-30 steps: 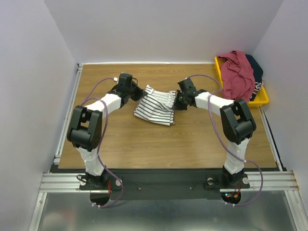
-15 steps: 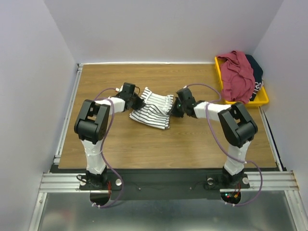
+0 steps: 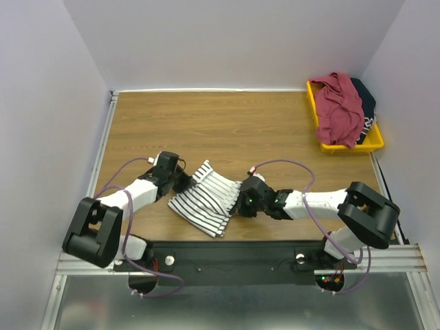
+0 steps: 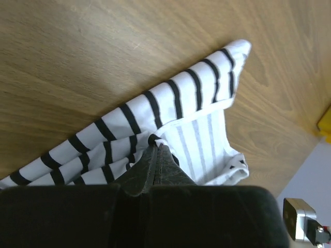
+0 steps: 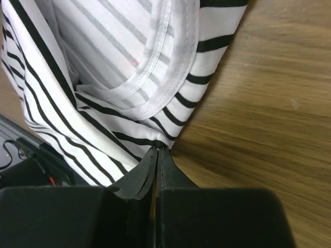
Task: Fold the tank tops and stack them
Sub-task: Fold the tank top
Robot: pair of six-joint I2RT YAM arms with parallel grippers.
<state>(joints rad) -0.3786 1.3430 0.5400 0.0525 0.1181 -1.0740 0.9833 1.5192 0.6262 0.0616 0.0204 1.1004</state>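
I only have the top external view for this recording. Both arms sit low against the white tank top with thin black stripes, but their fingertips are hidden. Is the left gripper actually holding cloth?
Observer: Yes. In the left wrist view, the left gripper is shut, its tips pinching a fold of the white black-striped cloth tank top.
Operator: And the right one?
Observer: The right gripper is shut too, pinching the top's striped edge just above the bare wooden table.
Operator: Anything visible inside the garment?
Observer: The right wrist view shows a stitched white hem band curving across the cloth's paler inner face.
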